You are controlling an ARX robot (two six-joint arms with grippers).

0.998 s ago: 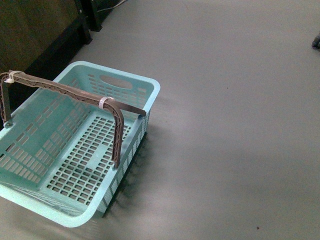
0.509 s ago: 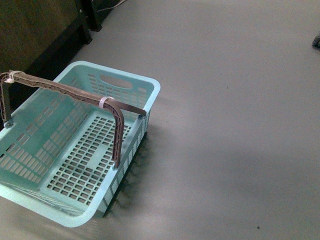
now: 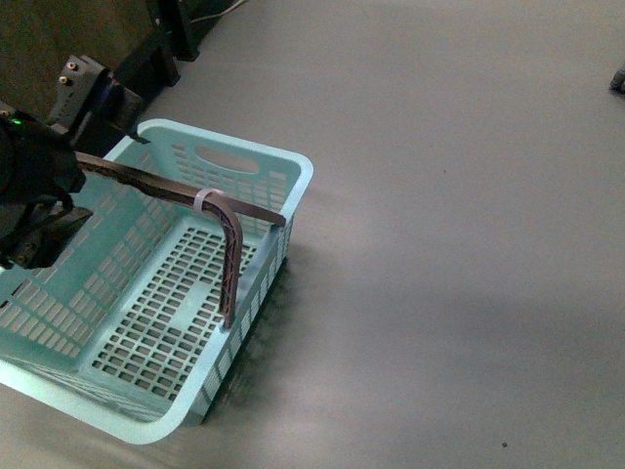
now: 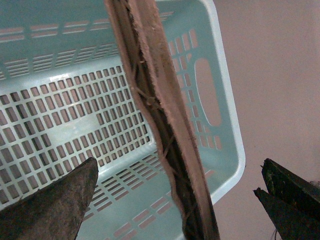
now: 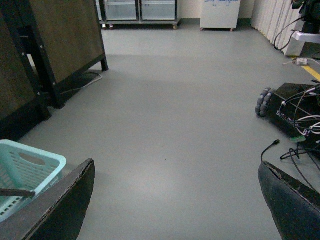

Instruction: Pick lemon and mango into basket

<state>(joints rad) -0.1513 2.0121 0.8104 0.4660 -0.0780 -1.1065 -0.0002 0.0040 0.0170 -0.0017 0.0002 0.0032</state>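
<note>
At 8 o'clock of the front view, the basket: pale aqua, slotted walls and floor, an oval cut-out in the far wall. Across its top, the brown handle, raised, with a white tie at the bend. At 9 to 10 o'clock, the left arm, black, over the basket's left rim and that end of the handle.

From the left wrist: left hand spread wide, nothing gripped, fingers either side of the handle and apart from it, slotted basket floor below.

From the right wrist: right hand likewise wide open, holding nothing, above the grey floor. Beyond one finger, a corner of the basket; beyond the other, a dark wheeled base with cables. Further off, a wooden cabinet.
</note>
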